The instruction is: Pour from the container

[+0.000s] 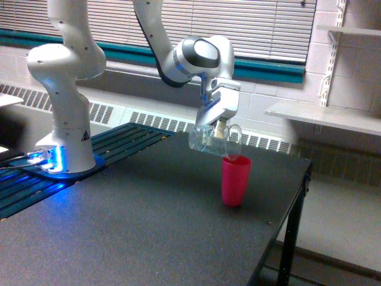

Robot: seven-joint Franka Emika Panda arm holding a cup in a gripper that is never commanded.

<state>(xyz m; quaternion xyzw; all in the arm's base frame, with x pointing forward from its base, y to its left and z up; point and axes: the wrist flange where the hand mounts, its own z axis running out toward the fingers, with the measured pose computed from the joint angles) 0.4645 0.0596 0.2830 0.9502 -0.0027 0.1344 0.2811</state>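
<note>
Dark table (149, 226): one container (211, 140), one pink cup (236, 182)

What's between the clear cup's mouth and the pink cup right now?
Nothing solid that the exterior view shows: the clear cup, tipped in the gripper, has its mouth just above the pink cup. Any falling bits are too small to tell.

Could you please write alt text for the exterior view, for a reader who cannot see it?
A white robot arm's hand holds a clear plastic cup tipped on its side, mouth just above an upright pink cup on a dark table. Window blinds and a wall heater run behind.
</note>
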